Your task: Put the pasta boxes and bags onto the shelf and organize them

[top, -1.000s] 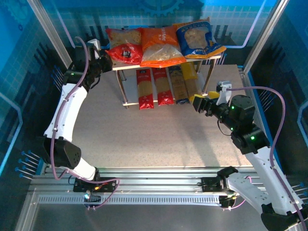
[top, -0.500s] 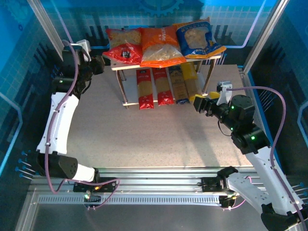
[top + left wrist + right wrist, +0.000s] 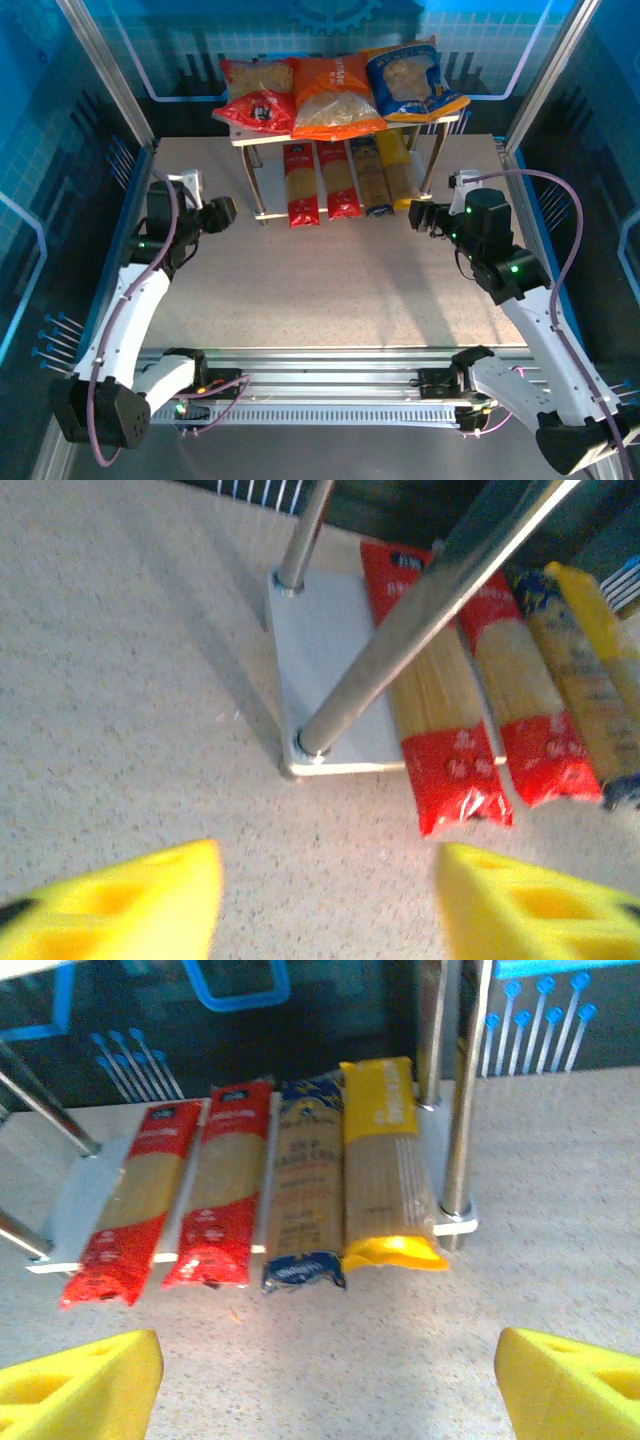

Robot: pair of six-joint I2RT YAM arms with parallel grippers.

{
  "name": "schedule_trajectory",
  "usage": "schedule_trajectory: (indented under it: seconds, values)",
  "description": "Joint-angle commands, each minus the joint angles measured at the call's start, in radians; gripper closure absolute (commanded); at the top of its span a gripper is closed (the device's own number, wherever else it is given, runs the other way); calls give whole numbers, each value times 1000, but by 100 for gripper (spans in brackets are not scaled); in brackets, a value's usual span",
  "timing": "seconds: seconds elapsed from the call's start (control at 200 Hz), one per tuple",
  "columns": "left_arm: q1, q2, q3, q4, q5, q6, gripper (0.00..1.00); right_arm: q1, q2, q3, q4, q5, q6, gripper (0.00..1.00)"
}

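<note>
The shelf (image 3: 267, 192) stood at the top centre of the overhead view. Its upper board carried the red bag (image 3: 257, 93), orange bag (image 3: 335, 95) and blue bag (image 3: 410, 80), left to right. Its lower board held four pasta boxes side by side: two red (image 3: 300, 185) (image 3: 340, 180), one dark blue (image 3: 370, 178), one yellow (image 3: 398, 172). My left claw (image 3: 224, 213) hovered over the bench (image 3: 330, 280) left of the shelf, fingers apart. My right claw (image 3: 418, 215) hung at its right, likewise spread.
</note>
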Motion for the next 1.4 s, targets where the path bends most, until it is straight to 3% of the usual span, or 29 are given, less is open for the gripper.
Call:
schedule_trajectory:
  seconds: [0.0, 0.205, 0.36, 0.47, 0.63, 0.931, 1.191, 1.396]
  values:
    - [9, -71, -106, 123, 18, -22, 1, -31, -25, -34, -19, 33, 16, 12]
    - [9, -193, -346, 320, -263, -18, 0, -69, -72, -89, -23, 34, 11, 11]
    - [9, -204, -581, 699, -272, 134, 0, -85, -45, -96, -5, 23, 7, 10]
    - [9, -147, -708, 970, -329, 116, 1, -93, -17, -116, 17, 18, 11, 9]
    - [10, 53, -744, 1236, -296, 193, 1, -103, 4, -132, 32, 12, 16, 6]
    - [9, 605, -725, 1798, -174, 255, 1, -121, 19, -171, 46, 52, -2, 5]
    - [9, 543, -676, 1609, -93, 278, 0, -141, 49, -240, 170, 154, -32, 0]
    - [9, 542, -672, 1602, -85, 281, 0, -181, 148, -474, 627, 191, -147, 0]
